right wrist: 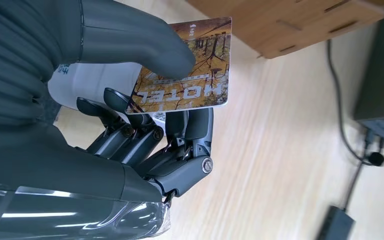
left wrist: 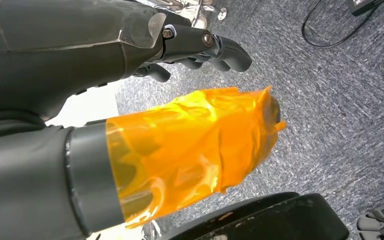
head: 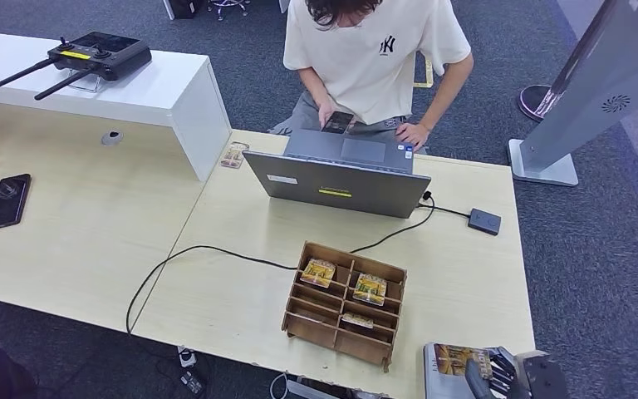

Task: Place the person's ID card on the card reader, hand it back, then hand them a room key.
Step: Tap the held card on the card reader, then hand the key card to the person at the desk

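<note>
Left hand: the left hand, with a thumb wrapped in orange film, hangs over grey carpet; its dark fingers stretch out open, holding nothing.
Landmark: the brown wooden compartment rack stands on the pale wooden desk, in front of the grey laptop.
Card reader: the small black box on a cable lies right of the laptop, beyond the rack.
Right hand: the right hand sits just right of the rack's near corner, pinching the room key.
Room key: the flat autumn-print "HOTEL" card is pressed between thumb and fingers at 1 end.
Handling: likely light, stiff and slick; gripping 1 short end leaves the other free for the person.
Views: the right wrist view shows the pinch and print; the head view shows the person.
</note>
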